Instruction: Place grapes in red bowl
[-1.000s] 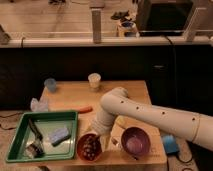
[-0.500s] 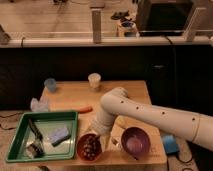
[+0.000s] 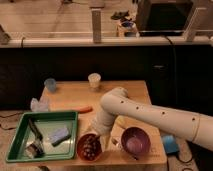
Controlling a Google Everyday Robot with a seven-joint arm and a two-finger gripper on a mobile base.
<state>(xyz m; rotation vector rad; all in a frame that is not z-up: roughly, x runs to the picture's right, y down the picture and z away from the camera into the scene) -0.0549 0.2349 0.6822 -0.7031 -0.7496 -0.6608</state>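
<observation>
Dark purplish-brown grapes already lie inside the round reddish-orange plastic bowl on the wooden tabletop, so only withdrawal seems left for the white arm's gripper just above the bowl.

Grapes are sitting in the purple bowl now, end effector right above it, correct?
Not quite: the camera view shows the grapes in the red bowl, not the purple bowl, which holds none. The end effector is right above the red bowl.
</observation>
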